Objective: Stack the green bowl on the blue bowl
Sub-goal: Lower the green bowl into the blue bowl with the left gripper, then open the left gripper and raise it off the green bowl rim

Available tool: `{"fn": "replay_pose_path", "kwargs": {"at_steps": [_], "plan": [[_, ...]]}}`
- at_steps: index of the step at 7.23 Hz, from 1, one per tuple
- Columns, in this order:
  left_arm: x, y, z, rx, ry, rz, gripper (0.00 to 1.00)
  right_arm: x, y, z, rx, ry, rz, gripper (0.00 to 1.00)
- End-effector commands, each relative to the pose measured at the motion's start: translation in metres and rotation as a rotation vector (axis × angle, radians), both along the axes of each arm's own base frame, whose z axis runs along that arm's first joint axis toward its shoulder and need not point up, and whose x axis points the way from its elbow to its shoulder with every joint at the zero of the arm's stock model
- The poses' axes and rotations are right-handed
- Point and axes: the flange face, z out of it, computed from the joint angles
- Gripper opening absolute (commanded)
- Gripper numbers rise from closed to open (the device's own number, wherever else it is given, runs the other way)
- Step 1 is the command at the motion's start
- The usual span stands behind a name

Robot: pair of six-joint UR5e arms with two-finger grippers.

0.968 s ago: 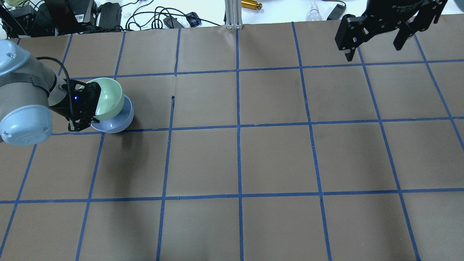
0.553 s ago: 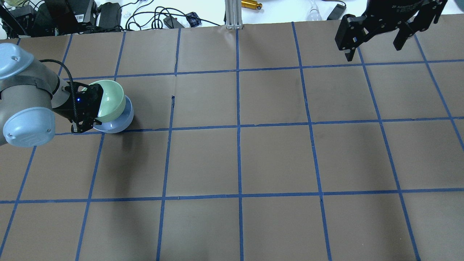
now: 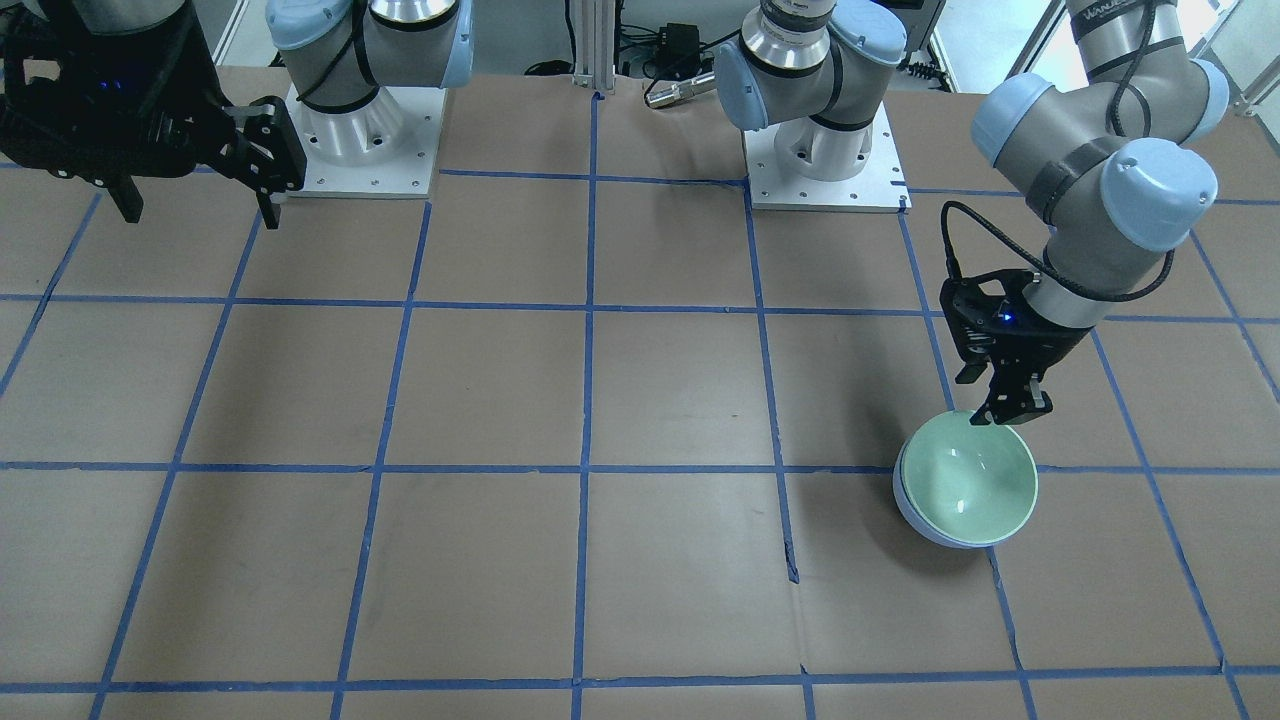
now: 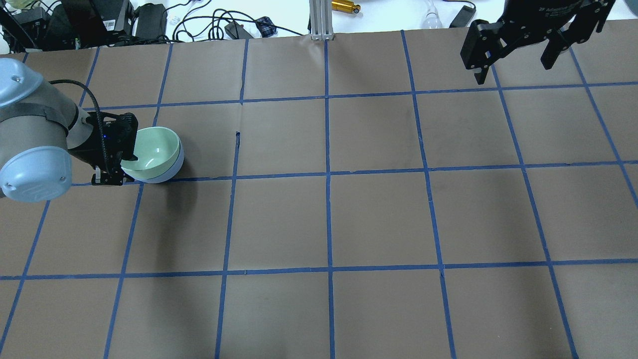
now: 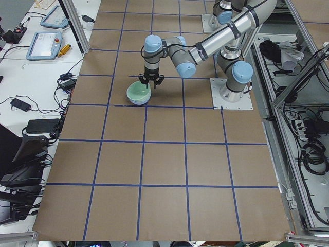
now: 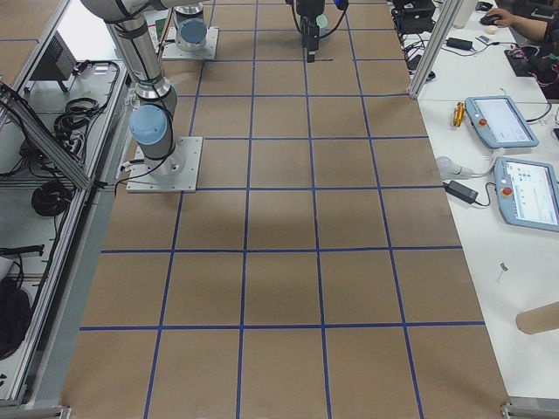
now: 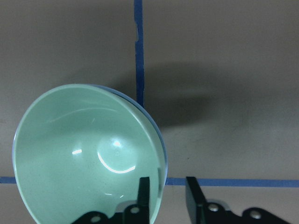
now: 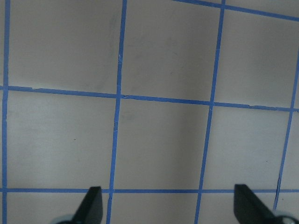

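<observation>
The pale mint-green bowl (image 4: 153,151) sits nested upright inside the pale blue bowl (image 4: 173,168) at the table's left; only the blue bowl's edge and side show under it. In the front-facing view the green bowl (image 3: 968,482) fills the blue bowl (image 3: 908,503). My left gripper (image 4: 123,155) is open at the green bowl's near rim (image 7: 84,154), one finger (image 7: 144,186) inside and the other (image 7: 194,192) outside, neither touching. My right gripper (image 4: 513,67) is open and empty, high over the far right of the table.
The table is brown paper with a blue tape grid (image 4: 329,174). Cables, power bricks and an aluminium post (image 4: 319,20) lie beyond the far edge. The two arm bases (image 3: 825,150) stand at the robot's side.
The green bowl was held tilted above the blue bowl; it has come down and now lies level inside it. My left gripper has let go of its rim. The right arm has not moved.
</observation>
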Motion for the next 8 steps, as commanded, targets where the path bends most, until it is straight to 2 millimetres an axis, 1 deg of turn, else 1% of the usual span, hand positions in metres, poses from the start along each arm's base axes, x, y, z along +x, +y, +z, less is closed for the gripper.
{"fn": "replay_pose_path", "kwargs": {"at_steps": [1,2,3,4,5,6,7,8], "plan": [[-0.007,-0.002,0.021,-0.010,0.034,0.098,1.00,0.000,0.000,0.000,0.000,0.000,0.000,1.00],[-0.013,-0.009,0.041,-0.012,0.097,0.152,1.00,0.000,0.000,0.000,0.000,0.000,0.000,1.00],[-0.029,-0.021,0.066,-0.028,0.111,0.146,1.00,0.000,0.000,0.000,0.000,0.000,0.000,1.00],[-0.066,-0.028,0.100,-0.038,0.114,0.165,1.00,0.000,0.000,0.000,0.000,0.000,0.000,1.00],[-0.097,-0.031,0.128,-0.031,0.118,0.262,1.00,0.000,0.000,0.000,0.000,0.000,0.000,1.00],[-0.113,-0.033,0.147,-0.013,0.126,0.342,1.00,0.000,0.000,0.000,0.000,0.000,0.000,1.00],[-0.117,-0.030,0.156,0.021,0.133,0.461,1.00,0.000,0.000,0.000,0.000,0.000,0.000,1.00],[-0.121,-0.028,0.161,0.021,0.136,0.508,1.00,0.000,0.000,0.000,0.000,0.000,0.000,1.00]]}}
